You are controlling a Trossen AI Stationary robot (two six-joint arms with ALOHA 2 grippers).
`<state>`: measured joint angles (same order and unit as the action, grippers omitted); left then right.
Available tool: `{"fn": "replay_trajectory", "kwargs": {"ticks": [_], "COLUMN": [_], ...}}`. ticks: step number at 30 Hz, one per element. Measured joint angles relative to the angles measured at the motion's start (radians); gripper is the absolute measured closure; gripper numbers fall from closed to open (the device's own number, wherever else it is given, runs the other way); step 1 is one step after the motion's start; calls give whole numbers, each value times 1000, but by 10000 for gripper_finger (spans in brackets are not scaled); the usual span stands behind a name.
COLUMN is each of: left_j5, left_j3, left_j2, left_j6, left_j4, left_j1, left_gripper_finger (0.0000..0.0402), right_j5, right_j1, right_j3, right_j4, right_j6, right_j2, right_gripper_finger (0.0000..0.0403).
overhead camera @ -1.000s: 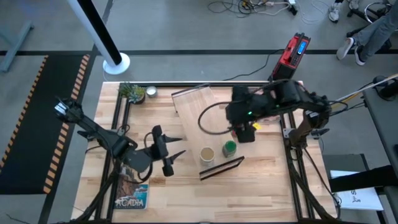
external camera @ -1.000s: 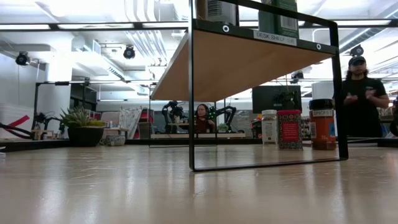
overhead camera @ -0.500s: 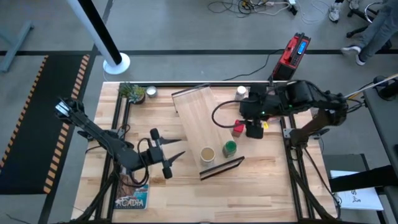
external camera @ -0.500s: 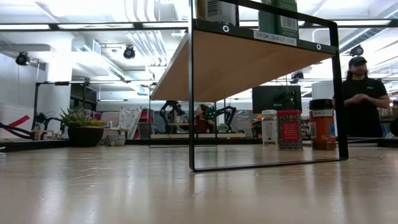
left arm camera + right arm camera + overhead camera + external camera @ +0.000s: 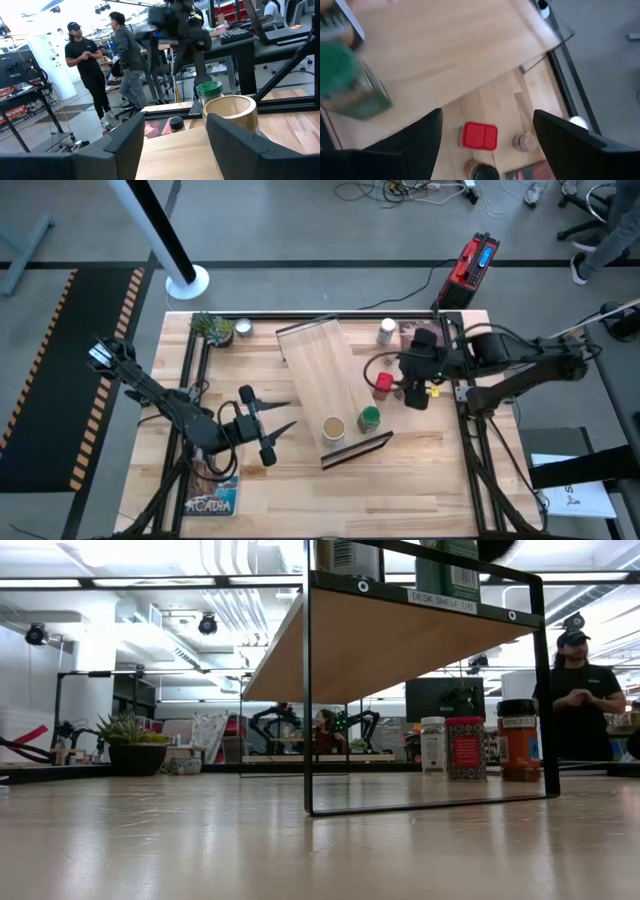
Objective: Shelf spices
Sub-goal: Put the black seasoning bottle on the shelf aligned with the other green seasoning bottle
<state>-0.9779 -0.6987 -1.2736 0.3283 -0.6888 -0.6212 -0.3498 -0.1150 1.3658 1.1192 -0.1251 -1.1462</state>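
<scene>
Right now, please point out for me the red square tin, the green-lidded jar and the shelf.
red square tin [image 5: 382, 384], high view, on its red top.
green-lidded jar [image 5: 369, 418], high view, on its green lid.
shelf [image 5: 318, 375], high view, on the bare middle of its light-wood board.

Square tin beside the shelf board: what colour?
Red square tin, clearest in the right wrist view.

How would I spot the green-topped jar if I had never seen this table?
Find the long light-wood shelf lying across the table's middle in the high view. Near its end with the dark strip, two jars stand on top. The green-lidded jar is the one nearer the right arm; the wide tan-lidded jar beside it is broader and pale.
</scene>
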Motion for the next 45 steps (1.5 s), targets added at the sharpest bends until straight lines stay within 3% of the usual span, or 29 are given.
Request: {"fn": "replay_trajectory", "kwargs": {"ticks": [7, 11, 22, 32, 35, 40, 45], "left_j5": [-1, -7, -60, -66, -44, 87, 228], "left_j3": [-10, -23, -39, -40, -40, -41, -41], "left_j2": [0, 0, 0, 20, 63, 154, 198], "left_j6": [-8, -30, -145, -309, -447, -694, -777], "left_j4": [0, 0, 59, 167, 309, 569, 659], "left_j1": [3, 5, 8, 8, 13, 48, 91], "left_gripper_finger": [198, 198, 198, 198, 198, 198, 198], "right_j5": [-8, -70, -94, -159, -168, -175, -173], "right_j1": [0, 0, 0, 0, -11, -37, -53], "right_j3": [-282, -390, -608, -749, -795, -860, -894], "right_j4": [-154, -183, -225, -413, -459, -507, -534], "right_j6": [-43, -111, -329, -339, -339, -334, -392], "right_j2": [134, 191, 278, 391, 438, 515, 571], "right_gripper_finger": [108, 109, 117, 104, 111, 124, 130]}}
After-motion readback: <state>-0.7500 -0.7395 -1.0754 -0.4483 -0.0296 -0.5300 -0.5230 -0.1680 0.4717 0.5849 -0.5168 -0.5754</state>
